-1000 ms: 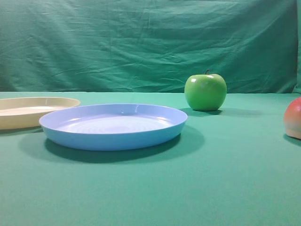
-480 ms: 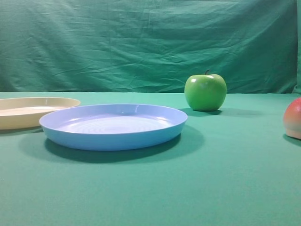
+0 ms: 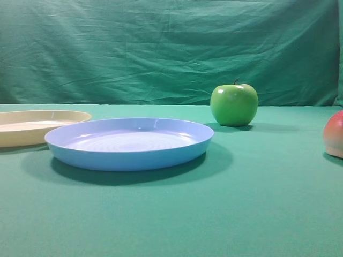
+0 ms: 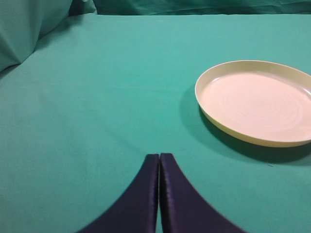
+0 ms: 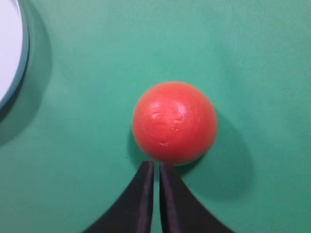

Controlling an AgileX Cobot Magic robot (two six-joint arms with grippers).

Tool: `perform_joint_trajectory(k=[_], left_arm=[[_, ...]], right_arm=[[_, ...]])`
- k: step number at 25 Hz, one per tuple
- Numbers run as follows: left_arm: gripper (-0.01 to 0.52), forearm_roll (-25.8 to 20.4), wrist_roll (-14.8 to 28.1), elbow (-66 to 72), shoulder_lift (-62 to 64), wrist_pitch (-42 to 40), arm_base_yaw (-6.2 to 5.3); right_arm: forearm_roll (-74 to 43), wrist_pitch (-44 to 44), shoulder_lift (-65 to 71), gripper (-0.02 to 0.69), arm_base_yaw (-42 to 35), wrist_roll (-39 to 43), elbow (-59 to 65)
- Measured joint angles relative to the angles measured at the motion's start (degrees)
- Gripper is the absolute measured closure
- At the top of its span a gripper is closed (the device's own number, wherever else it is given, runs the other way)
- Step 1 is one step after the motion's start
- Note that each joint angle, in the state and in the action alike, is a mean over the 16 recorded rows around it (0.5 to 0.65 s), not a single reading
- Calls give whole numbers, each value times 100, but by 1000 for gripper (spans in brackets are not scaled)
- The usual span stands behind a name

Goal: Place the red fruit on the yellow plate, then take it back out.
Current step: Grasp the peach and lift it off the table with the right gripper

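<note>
The round, smooth red fruit [image 5: 175, 122], red on top and paling to yellow-orange lower down, rests on the green cloth-covered surface [image 3: 257, 214] at the far right edge of the exterior view [image 3: 334, 134], partly cut off by the frame. In the right wrist view it lies just beyond the tips of the right end effector [image 5: 154, 167], whose two dark, curved fingers are pressed together with only a thin slit between them; the tips sit at the fruit's near edge, slightly left of its centre, though actual contact cannot be judged. The fruit's skin shows faint dimpling and casts a soft shadow to its right.

The shallow, round, pale cream-yellow plastic plate [image 4: 257, 104] with a low rim lies at the far left of the surface [image 3: 37, 124], holding nothing. The left end effector [image 4: 159, 160] points over bare cloth, well left of and nearer than that plate, its dark fingers likewise pressed together.

Between plate and fruit sit a light blue round plastic plate [image 3: 128, 142] and, farther back, a glossy green apple [image 3: 233, 104] with a short stem. A wrinkled green cloth backdrop [image 3: 161, 48] hangs behind.
</note>
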Motion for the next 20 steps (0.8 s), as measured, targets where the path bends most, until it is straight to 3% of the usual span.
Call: perform_joint_trajectory(k=[12, 15, 20], left_arm=[[514, 0, 0, 0, 0, 0, 0], [514, 0, 0, 0, 0, 0, 0], [514, 0, 0, 0, 0, 0, 0]], right_arm=[[-72, -128, 304, 67, 105, -217, -3], [-75, -280, 519, 11, 155, -229, -3], [-90, -649, 1011, -5, 245, -278, -4]])
